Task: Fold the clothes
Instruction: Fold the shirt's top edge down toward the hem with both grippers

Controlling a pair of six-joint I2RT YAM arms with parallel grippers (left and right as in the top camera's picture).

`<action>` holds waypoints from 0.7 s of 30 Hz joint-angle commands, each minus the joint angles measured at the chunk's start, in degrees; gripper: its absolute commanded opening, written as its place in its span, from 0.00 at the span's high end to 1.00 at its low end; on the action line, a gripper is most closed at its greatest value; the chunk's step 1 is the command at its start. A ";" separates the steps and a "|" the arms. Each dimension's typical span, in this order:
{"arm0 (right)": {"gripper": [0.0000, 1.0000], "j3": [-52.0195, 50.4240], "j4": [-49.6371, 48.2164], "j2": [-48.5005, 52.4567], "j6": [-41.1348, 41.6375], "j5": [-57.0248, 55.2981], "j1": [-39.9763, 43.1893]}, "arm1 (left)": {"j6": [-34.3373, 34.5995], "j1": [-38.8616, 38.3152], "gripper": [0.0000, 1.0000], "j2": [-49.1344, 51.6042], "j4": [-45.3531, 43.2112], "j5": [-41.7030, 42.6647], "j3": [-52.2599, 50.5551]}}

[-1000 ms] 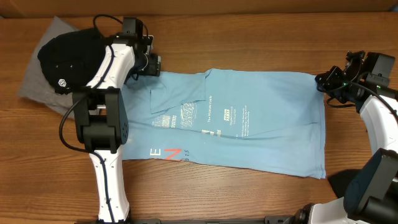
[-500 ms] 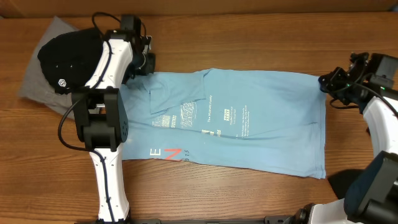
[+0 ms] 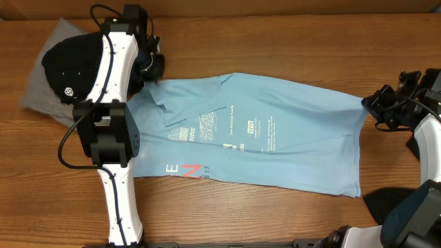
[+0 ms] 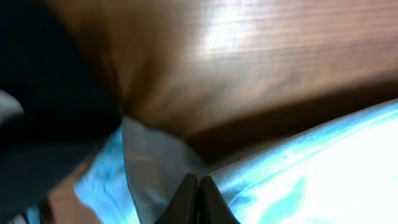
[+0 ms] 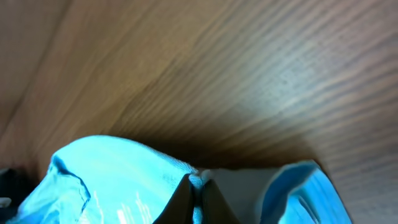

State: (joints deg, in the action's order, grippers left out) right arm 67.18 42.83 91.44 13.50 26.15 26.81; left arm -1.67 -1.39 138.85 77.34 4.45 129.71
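Since last frame, left claw (image 3: 153,68) and right claw (image 3: 373,109) are drawing apart, each pinching a corner of the light blue T-shirt (image 3: 275,141).

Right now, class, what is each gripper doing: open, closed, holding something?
Left gripper: closed on the light blue T-shirt.
Right gripper: closed on the light blue T-shirt too.

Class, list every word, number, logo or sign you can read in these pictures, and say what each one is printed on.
"E N": a white E and a red N, on the lower left of the light blue T-shirt.
Small characters just after the N: too small to read.
White text blocks and logos mid-shirt: too small to read.
On the black garment, a white hexagon logo: no letters legible.
Wrist views: no text.
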 commanded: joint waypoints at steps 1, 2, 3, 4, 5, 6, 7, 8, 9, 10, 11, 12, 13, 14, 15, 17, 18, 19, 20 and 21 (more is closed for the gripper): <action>0.96 0.83 1.99 -1.38 0.02 -1.31 2.12 | 0.37 0.48 0.96 0.11 3.13 -0.20 1.40; 0.96 0.83 2.84 -1.38 0.22 -1.75 2.58 | 0.35 0.55 0.96 0.11 3.98 -0.20 1.40; 0.96 0.83 3.85 -1.38 0.17 -2.12 3.08 | 0.37 0.63 0.96 0.09 4.98 -0.17 1.40; 0.96 0.83 4.46 -1.38 0.20 -2.25 3.48 | 0.37 0.72 0.96 0.00 5.86 -0.17 1.40; 0.96 0.83 5.07 -1.38 0.20 -2.29 3.82 | 0.35 0.79 0.96 -0.02 6.97 -0.17 1.40; 0.96 0.83 5.90 -1.38 0.20 -2.38 4.39 | 0.35 0.98 0.96 -0.13 8.37 -0.42 1.40; 0.96 0.83 6.29 -1.38 0.20 -2.58 4.59 | 0.33 1.11 0.96 -0.22 9.40 -0.52 1.40; 0.96 0.83 7.02 -1.38 0.20 -3.19 4.94 | 0.31 1.38 0.96 -0.26 10.99 -0.98 1.40; 0.96 0.83 7.30 -1.38 0.20 -3.45 5.09 | 0.33 1.49 0.96 -0.31 11.98 -1.55 1.40; 0.96 0.83 7.93 -1.38 0.20 -3.96 5.22 | 0.31 1.68 0.96 -0.33 13.44 -2.60 1.40; 0.96 0.83 8.39 -1.38 0.20 -4.44 5.27 | 0.31 1.88 0.96 -0.31 14.64 -3.63 1.40; 0.96 0.83 8.87 -1.38 0.22 -5.22 5.27 | 0.13 2.12 0.96 -0.33 15.67 -4.66 1.40; 0.96 0.83 9.33 -1.38 0.20 -5.86 5.27 | 0.13 2.36 0.96 -0.33 16.68 -5.90 1.40; 0.96 0.83 9.94 -1.38 0.22 -6.78 5.27 | 0.11 2.54 0.96 -0.33 17.51 -6.78 1.40; 0.96 0.83 10.43 -1.38 0.22 -7.45 5.27 | 0.13 2.82 0.96 -0.33 18.32 -7.32 1.40; 0.96 0.83 11.69 -1.38 0.24 -9.20 5.27 | 0.15 3.52 0.96 -0.33 19.47 -7.45 1.40; 0.96 0.83 12.48 -1.38 0.46 -10.34 5.27 | 0.15 4.04 0.96 -0.33 19.52 -7.43 1.36; 0.96 0.81 13.33 -1.38 1.05 -12.00 5.27 | 0.15 4.50 0.96 -0.33 19.52 -7.43 1.29; 0.96 0.81 14.23 -1.38 1.81 -14.23 5.27 | 0.15 4.90 0.96 -0.33 19.52 -7.43 1.27; 0.96 0.81 14.93 -1.38 2.05 -16.00 5.27 | 0.15 5.38 0.96 -0.33 19.52 -7.43 1.27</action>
State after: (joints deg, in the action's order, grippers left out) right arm 67.18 57.08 91.44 14.04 17.08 31.57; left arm -1.67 2.17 138.85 96.64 -0.49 129.75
